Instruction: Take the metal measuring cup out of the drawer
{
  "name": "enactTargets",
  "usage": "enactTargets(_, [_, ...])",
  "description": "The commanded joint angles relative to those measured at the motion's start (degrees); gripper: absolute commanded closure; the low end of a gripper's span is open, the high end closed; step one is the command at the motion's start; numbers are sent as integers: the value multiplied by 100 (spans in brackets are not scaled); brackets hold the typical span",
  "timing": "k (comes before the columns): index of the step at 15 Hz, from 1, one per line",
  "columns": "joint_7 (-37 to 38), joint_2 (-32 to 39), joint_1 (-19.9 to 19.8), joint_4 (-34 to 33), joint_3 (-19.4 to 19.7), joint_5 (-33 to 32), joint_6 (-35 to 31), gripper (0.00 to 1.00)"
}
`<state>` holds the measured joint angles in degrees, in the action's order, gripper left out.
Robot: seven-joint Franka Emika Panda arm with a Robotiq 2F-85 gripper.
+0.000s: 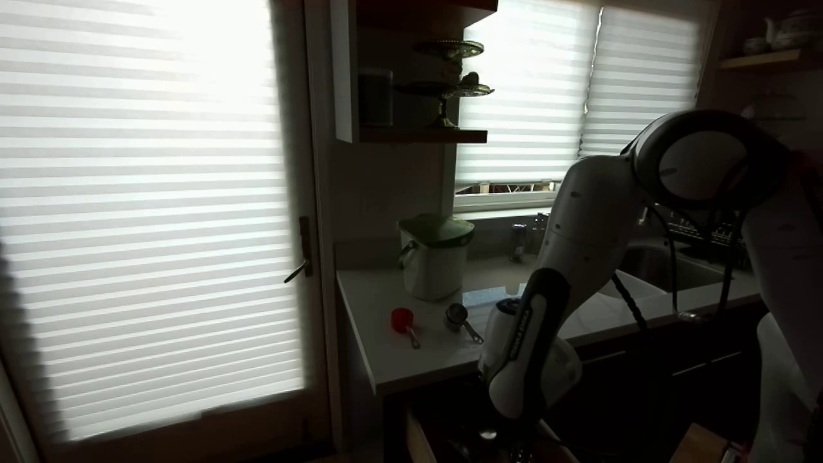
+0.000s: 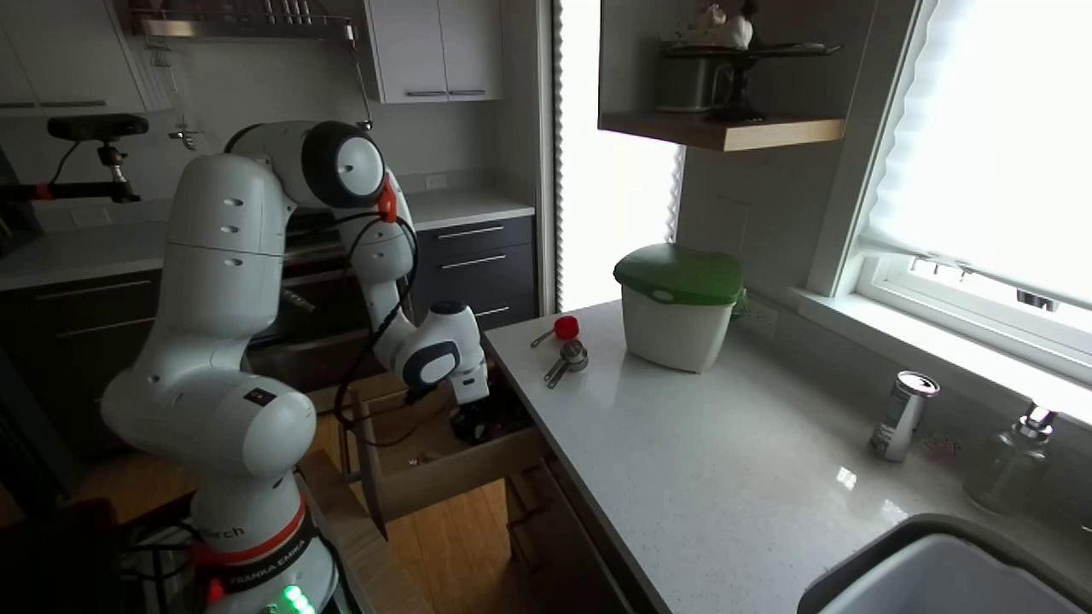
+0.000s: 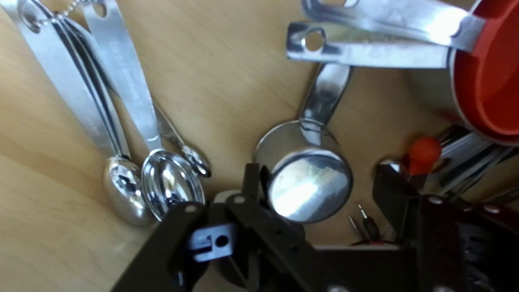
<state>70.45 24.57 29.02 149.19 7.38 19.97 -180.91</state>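
Metal measuring cup [image 3: 310, 184] — inverted in drawer [image 2: 461, 474]

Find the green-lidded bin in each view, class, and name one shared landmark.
In an exterior view: the green-lidded bin, near centre, slightly right.
In an exterior view: the bin, at mid-height, right of centre.
Wrist view: not in it.
Landmark: the drawer, in both exterior views; its wooden bottom shows in the wrist view.

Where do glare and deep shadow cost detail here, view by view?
In an exterior view, the door blind is partly blown out while the drawer sits in deep shadow; in an exterior view, the window blind washes out to white and the dark gripper barely stands out; in the wrist view, a white highlight burns out part of the metal measuring cup.
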Motion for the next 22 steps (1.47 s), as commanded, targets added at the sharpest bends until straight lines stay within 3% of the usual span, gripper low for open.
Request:
enactTargets(1, [67, 186, 217, -193, 225, -94, 241, 39])
enactTargets(2, [75, 196, 233, -206, 246, -104, 271, 48])
enactTargets(3, [78, 196, 234, -215, 253, -119, 315, 48])
enactTargets(5, [94, 166, 297, -190, 329, -150, 349, 66])
enactTargets(6, [94, 96, 321, -139, 367, -169, 393, 70])
enactTargets(12, [213, -616, 632, 274, 891, -703, 997, 70])
enactTargets(16, [494, -1453, 755, 637, 1250, -1547, 1508, 70])
enactTargets(20, [1011, -2494, 194, 804, 833, -2719, 2044, 70])
enactTargets(22, [1166, -2905, -387, 704, 262, -3097, 2357, 70])
